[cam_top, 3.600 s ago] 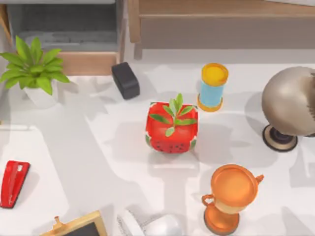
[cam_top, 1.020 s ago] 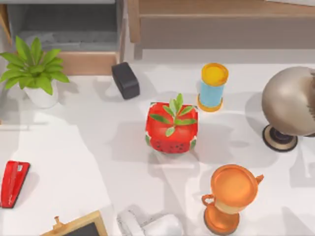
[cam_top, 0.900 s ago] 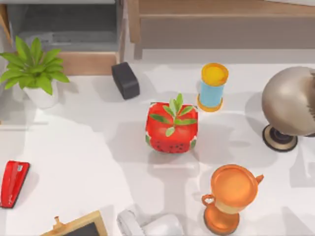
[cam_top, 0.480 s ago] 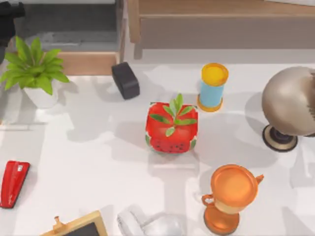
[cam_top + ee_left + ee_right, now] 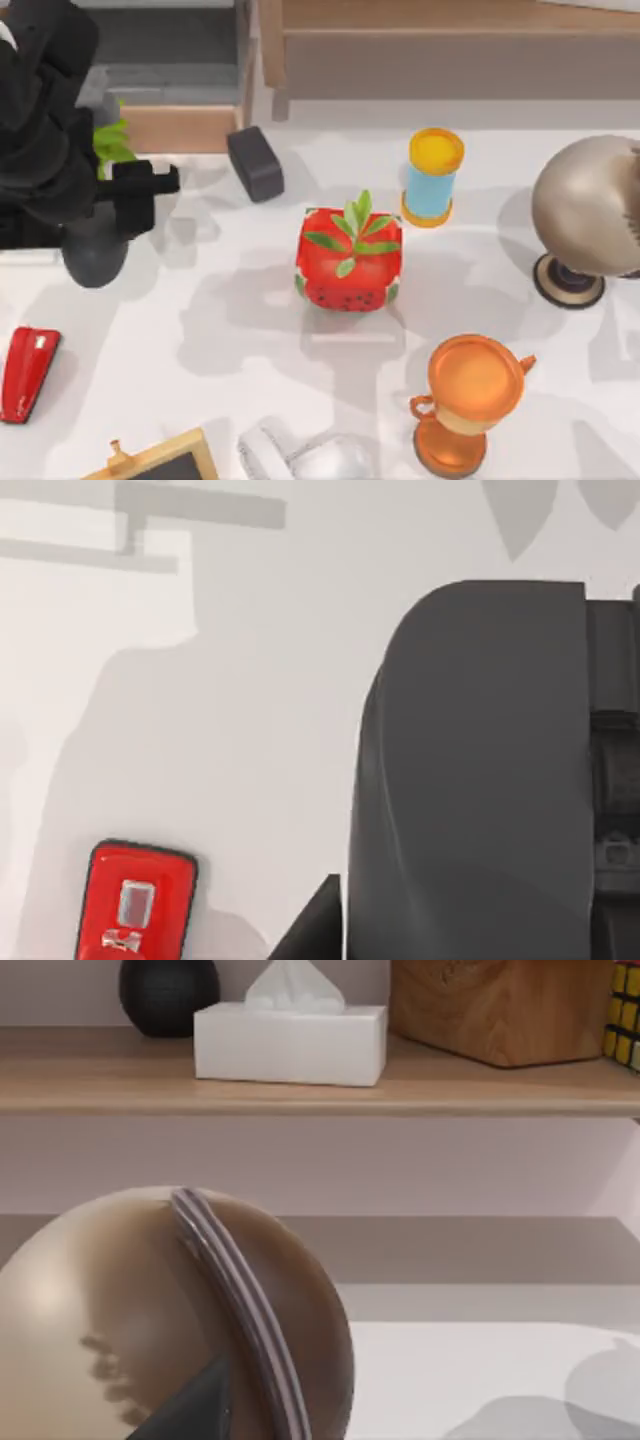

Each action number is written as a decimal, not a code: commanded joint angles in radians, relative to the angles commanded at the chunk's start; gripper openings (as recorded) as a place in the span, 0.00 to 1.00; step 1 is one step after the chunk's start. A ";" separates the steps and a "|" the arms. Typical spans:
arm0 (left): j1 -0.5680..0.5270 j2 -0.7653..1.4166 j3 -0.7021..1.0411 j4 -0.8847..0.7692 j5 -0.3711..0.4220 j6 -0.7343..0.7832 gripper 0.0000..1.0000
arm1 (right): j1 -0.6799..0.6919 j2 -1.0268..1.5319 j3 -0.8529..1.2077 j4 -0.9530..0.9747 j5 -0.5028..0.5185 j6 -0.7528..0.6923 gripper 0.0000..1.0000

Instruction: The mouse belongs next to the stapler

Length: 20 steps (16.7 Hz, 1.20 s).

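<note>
The mouse (image 5: 92,260), a dark grey oval, hangs above the left part of the table under my left gripper (image 5: 105,228), which is shut on it. In the left wrist view the mouse (image 5: 470,780) looms large and close. The red stapler (image 5: 27,372) lies flat at the table's left edge, nearer the front than the mouse and apart from it. Its silvery mark shows in the left wrist view too, on the stapler (image 5: 135,905). A dark tip of my right gripper (image 5: 190,1410) shows in front of a brown globe (image 5: 150,1310).
A black block (image 5: 255,163) lies right of the left arm. A red watermelon pot (image 5: 348,262) stands mid-table, with a blue-and-yellow cylinder (image 5: 433,178), the brown globe (image 5: 590,215) and an orange trophy (image 5: 465,400) to the right. A framed board (image 5: 160,462) sits at the front edge. The arm covers most of a green plant (image 5: 112,142).
My left arm has come in from the top left carrying the mouse and now covers the potted plant. The stapler has stayed where it was.
</note>
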 joint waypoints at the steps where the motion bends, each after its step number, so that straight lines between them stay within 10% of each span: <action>1: -0.029 -0.010 -0.057 0.020 -0.001 -0.012 0.00 | 0.000 0.000 0.000 0.000 0.000 0.000 1.00; 20: -0.138 -0.026 -0.280 0.109 -0.009 -0.053 0.00 | 0.000 0.000 0.000 0.000 0.000 0.000 1.00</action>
